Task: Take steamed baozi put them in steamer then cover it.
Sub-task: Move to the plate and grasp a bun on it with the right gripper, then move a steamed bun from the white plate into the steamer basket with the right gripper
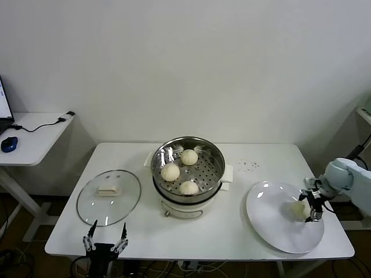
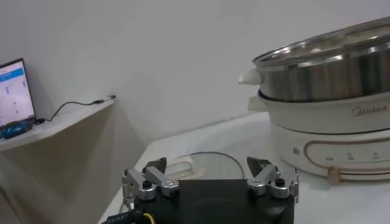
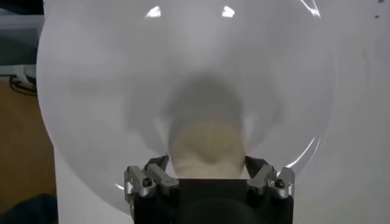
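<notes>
Steel steamer (image 1: pixel 188 168) holds three baozi (image 1: pixel 170 172) already. To its right, the right gripper (image 1: pixel 308 207) stands spread wide around the last bun (image 1: pixel 298 209) on the plate (image 1: pixel 269 217). The lid (image 1: pixel 108 197) waits left; the left gripper (image 1: pixel 106 240) rests open.

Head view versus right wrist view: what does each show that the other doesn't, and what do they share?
Only the head view shows the steamer with three baozi on its perforated tray, the glass lid lying on the table to its left, and the left gripper open at the table's near edge. Only the right wrist view shows the fingers set either side of the bun up close. Both show the white plate, the last baozi on it, and the right gripper around it.
</notes>
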### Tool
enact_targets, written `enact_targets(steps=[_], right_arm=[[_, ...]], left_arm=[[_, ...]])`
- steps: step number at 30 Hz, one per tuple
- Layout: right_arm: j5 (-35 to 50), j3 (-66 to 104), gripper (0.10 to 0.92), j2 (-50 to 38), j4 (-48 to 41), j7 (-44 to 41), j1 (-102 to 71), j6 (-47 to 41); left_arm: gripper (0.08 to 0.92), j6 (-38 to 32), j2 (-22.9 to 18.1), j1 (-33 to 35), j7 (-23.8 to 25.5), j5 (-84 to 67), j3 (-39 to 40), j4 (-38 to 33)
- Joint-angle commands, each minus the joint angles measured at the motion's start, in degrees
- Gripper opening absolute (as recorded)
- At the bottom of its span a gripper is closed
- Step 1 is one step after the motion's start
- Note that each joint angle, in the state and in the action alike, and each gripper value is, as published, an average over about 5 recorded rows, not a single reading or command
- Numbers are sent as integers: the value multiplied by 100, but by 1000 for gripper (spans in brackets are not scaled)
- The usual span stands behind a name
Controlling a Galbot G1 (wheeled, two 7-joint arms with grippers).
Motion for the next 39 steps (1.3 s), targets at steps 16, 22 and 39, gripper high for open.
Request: enact_targets(steps=[16,22,39], right_arm=[[1744,-2061,670,533,-256,-117,2684,-80],[3456,-3616,678,1659,-576,-82,4478,-153],[5750,-4883,677,4357,-830,24,5285,-581]], left_arm=[[823,-37,-27,1,-7,1,67,-31],[823,-56,-26,11,-4,-1,149,-77],[823,-207,20,158,-2,-54,370,-164]])
